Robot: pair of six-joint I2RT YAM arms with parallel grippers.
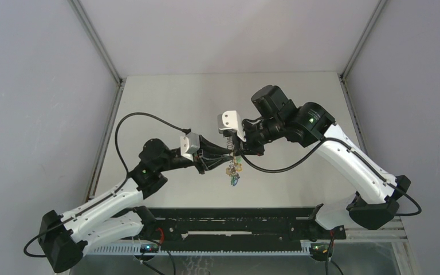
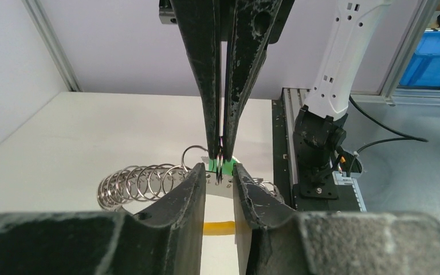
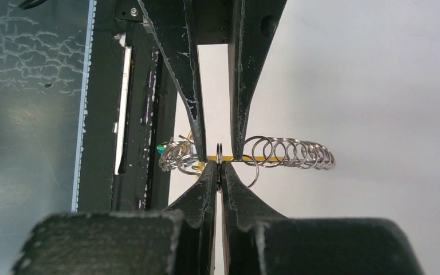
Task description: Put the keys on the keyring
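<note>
The two grippers meet tip to tip above the middle of the table. My left gripper (image 1: 227, 153) (image 2: 219, 175) is closed partway across the keyring's flat yellow-orange band (image 2: 217, 227), and the silvery coil of rings (image 2: 137, 182) (image 3: 289, 153) trails off to one side. Facing it, my right gripper (image 1: 236, 151) (image 3: 219, 172) is shut on a small ring with the green key (image 2: 233, 162) at its tips, right between the left fingertips (image 3: 201, 150). More keys (image 1: 233, 173) with coloured heads dangle below the grippers.
The pale table (image 1: 177, 97) has grey walls on its left, right and far sides. A black rail (image 1: 235, 220) with both arm bases runs along the near edge. The left arm's cable (image 1: 127, 123) loops over the table's left part.
</note>
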